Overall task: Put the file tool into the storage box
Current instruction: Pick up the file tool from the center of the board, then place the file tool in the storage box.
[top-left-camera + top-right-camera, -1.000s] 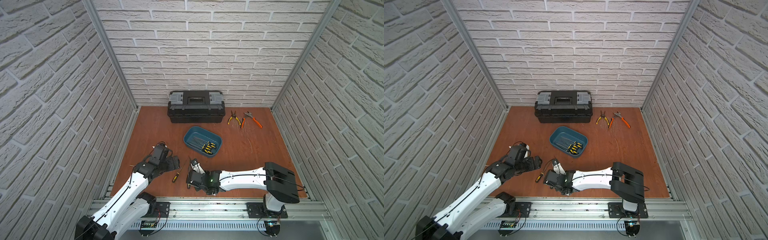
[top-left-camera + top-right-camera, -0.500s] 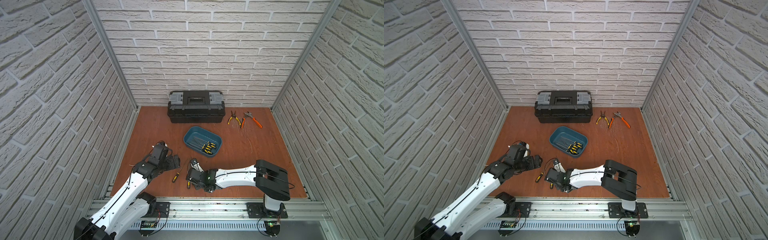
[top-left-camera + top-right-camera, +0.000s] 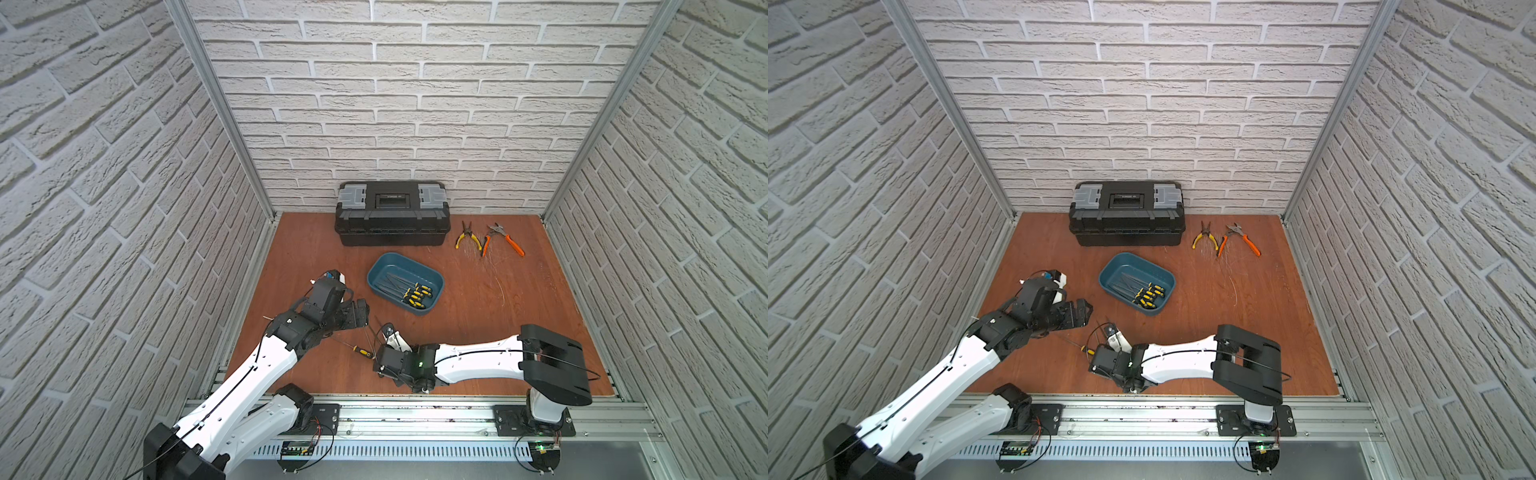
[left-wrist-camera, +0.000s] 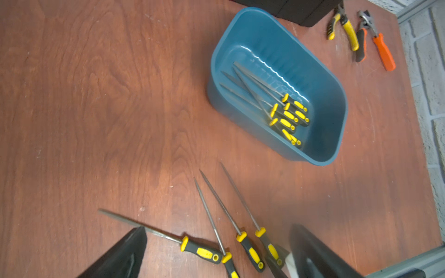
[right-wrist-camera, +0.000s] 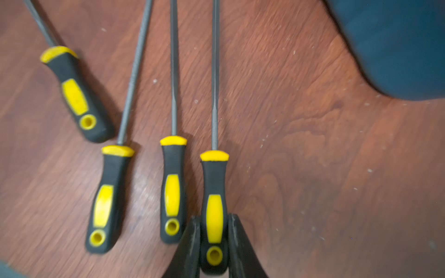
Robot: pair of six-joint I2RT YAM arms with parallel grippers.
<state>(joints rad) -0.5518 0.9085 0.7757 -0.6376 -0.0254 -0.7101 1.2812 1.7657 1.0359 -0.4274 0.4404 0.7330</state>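
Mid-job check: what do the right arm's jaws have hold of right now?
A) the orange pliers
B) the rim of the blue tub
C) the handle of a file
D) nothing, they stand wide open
C: in the right wrist view, the right arm's jaws press shut on both sides of the black-and-yellow handle of one file, next to three other files.

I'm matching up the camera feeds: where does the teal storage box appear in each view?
Top view: storage box mid-table, in front of the black toolbox.
Top view: same place, before the toolbox.
Left wrist: whole box, files inside, beyond the loose files.
Right wrist: blurred blue patch beyond the file in the right pincer.
Shared landmark: the loose file lying at an angle to the others, visible everywhere.
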